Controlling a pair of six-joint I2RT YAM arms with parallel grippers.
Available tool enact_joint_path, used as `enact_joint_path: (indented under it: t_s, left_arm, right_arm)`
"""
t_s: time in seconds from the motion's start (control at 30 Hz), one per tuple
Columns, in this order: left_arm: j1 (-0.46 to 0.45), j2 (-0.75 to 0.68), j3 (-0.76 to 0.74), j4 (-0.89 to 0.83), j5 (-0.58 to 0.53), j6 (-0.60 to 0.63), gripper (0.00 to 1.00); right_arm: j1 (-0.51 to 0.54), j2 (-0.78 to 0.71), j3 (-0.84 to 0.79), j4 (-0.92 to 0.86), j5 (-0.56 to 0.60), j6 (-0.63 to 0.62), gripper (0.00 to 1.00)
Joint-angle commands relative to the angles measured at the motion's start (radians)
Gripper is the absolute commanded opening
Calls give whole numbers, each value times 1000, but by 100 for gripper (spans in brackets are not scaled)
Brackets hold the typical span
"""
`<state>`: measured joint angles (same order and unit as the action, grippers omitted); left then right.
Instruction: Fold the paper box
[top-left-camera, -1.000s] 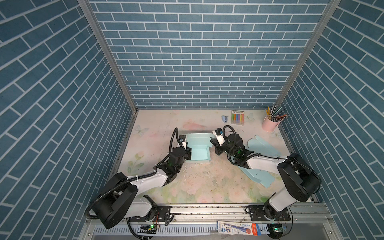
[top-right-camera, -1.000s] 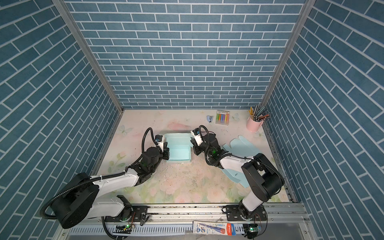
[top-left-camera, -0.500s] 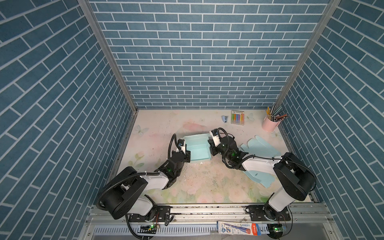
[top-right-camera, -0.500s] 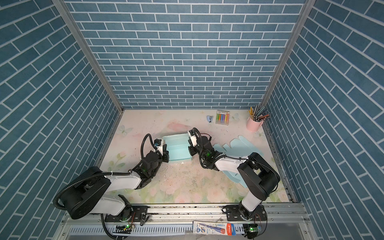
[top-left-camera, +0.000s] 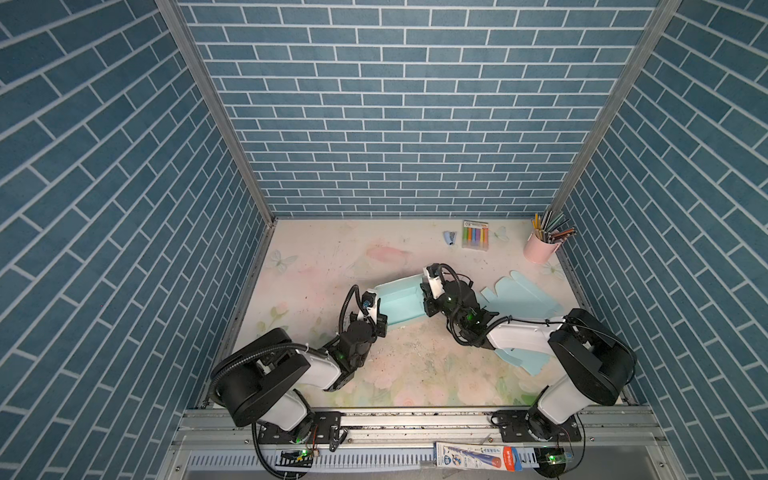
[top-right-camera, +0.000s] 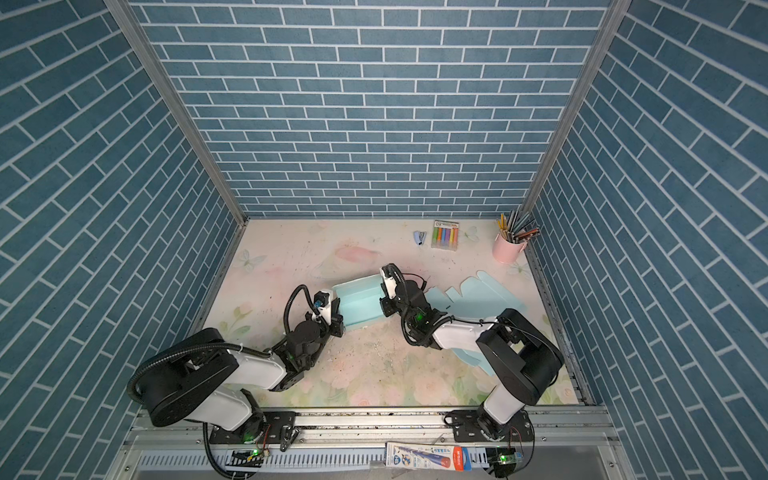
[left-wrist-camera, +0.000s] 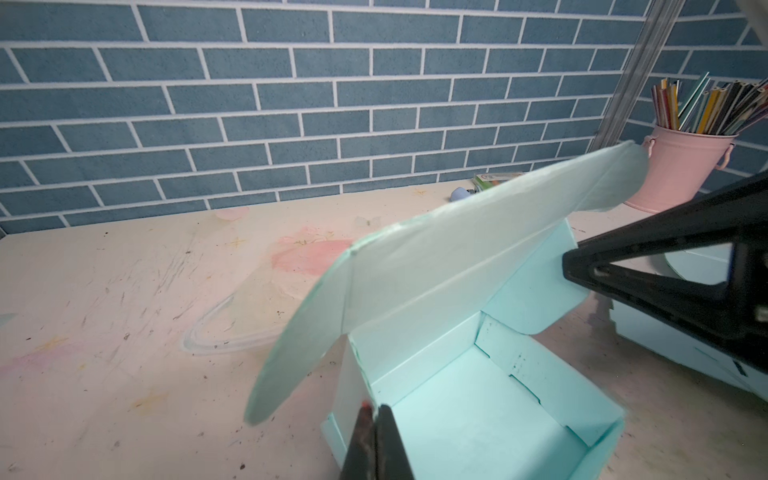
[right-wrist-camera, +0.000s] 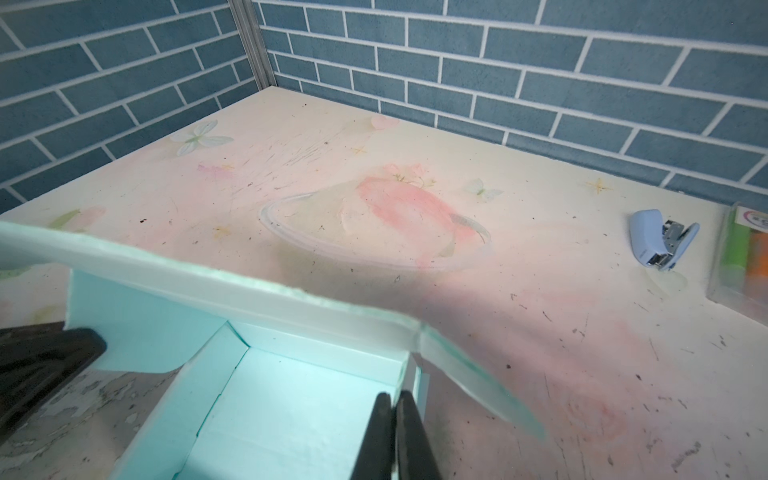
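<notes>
The light teal paper box (top-left-camera: 399, 301) (top-right-camera: 359, 305) sits open in the middle of the table, turned a little askew. Its lid (left-wrist-camera: 478, 232) (right-wrist-camera: 208, 274) stands half raised over the far wall, with rounded side flaps hanging free. My left gripper (top-left-camera: 381, 323) (top-right-camera: 338, 324) (left-wrist-camera: 374, 409) is shut on the box's left side wall (left-wrist-camera: 349, 386). On the opposite side wall (right-wrist-camera: 409, 374), my right gripper (top-left-camera: 426, 305) (top-right-camera: 384, 305) (right-wrist-camera: 394, 397) is shut too. The box floor (left-wrist-camera: 478, 415) (right-wrist-camera: 291, 407) is bare.
Flat teal paper sheets (top-left-camera: 523, 291) (top-right-camera: 484, 293) lie right of the box, partly under the right arm. Along the back stand a pink cup of pencils (top-left-camera: 540, 249) (left-wrist-camera: 681, 166), a marker pack (top-left-camera: 475, 235) and a small blue stapler (top-left-camera: 449, 237) (right-wrist-camera: 660, 239).
Both grippers have kept their grip while the box turned slightly, its left end coming nearer the front. The left arm has drawn back toward its base.
</notes>
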<state>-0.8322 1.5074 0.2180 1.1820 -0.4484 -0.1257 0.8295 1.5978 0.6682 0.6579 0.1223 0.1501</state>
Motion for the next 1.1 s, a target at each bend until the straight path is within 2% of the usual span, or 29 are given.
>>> enact_joint_path:
  t_s: [0.0,0.33,0.67,0.9,1.07]
  left_arm:
    - [-52,25,-5,76,161,1,3]
    - [-56,46,-19,104,185,-58,3]
    - [-54,82,-67,138,217,-92,3]
    - [-70,123,-78,130,202,-95,3]
    - [-73,153,-89,148,186,-101,3]
  right_arm:
    - [83,-25,-30,67,-155,-10,6]
    - [152,-47,-64,49,-85,-93,5]
    - [207,-99,-122,35,-32,-109,5]
    - [217,-97,-153,25,-35,-69,5]
    - [217,-133,-183,13,-29,-31,13]
